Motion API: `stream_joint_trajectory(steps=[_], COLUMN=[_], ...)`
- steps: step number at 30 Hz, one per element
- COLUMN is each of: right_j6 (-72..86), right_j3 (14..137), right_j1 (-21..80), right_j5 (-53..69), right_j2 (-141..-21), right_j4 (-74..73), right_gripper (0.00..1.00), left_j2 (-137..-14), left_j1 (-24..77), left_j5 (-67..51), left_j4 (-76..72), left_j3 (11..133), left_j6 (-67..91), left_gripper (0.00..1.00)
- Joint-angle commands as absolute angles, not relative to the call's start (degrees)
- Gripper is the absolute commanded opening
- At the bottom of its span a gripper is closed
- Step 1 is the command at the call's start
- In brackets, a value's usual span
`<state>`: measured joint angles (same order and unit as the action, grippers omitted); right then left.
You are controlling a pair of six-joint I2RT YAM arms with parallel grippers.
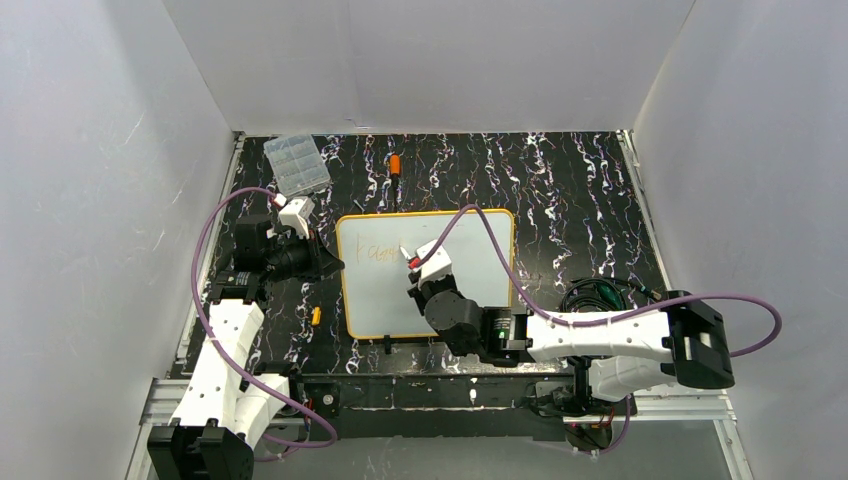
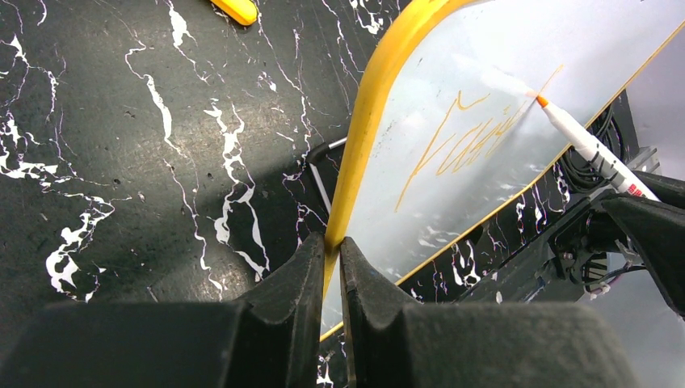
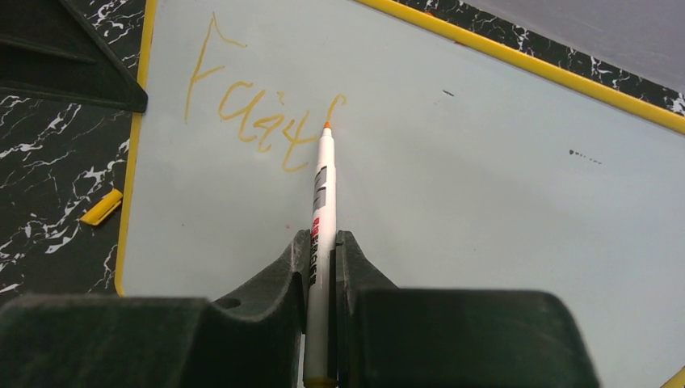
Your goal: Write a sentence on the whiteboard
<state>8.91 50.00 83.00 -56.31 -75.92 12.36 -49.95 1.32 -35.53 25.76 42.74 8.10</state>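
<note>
Whiteboard (image 2: 436, 218): my left fingers (image 2: 315, 271) are pinching its rim for steadiness.
Marker (image 3: 321, 194): my right fingers (image 3: 295, 267) are clamping it, writing.

whiteboard (image 1: 380, 300) central, box (image 1: 296, 165) behind it to the left, sentence (image 1: 378, 253) on whiteboard
</note>
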Motion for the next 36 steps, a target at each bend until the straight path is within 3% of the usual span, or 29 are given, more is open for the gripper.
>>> stream_joint_trajectory(steps=[1, 12, 26, 36], right_j6=[14.01, 18.23, 11.46, 11.05], right_j3=[49.16, 47.99, 49.15, 49.57], right_j1=[83.62, 86.13, 86.13, 86.13], right_j5=[-56.69, -57.39, -61.53, -63.94], right_j2=[-74.26, -73.84, -75.18, -75.12], right_j4=[8.40, 5.16, 14.47, 13.25], right_gripper=[0.01, 0.01, 0.01, 0.01], left_j2=[-49.75, -49.70, -49.57, -49.60], left_j1=[1.52, 1.55, 1.61, 1.56], left_j5=[-37.70, -37.61, -37.70, -37.60], left_j4=[26.54, 26.54, 26.63, 26.63], left_j3=[43.85, 43.77, 43.68, 43.69], left_j6=[8.18, 8.19, 8.31, 8.26], left_gripper=[0.10, 0.10, 0.10, 0.10])
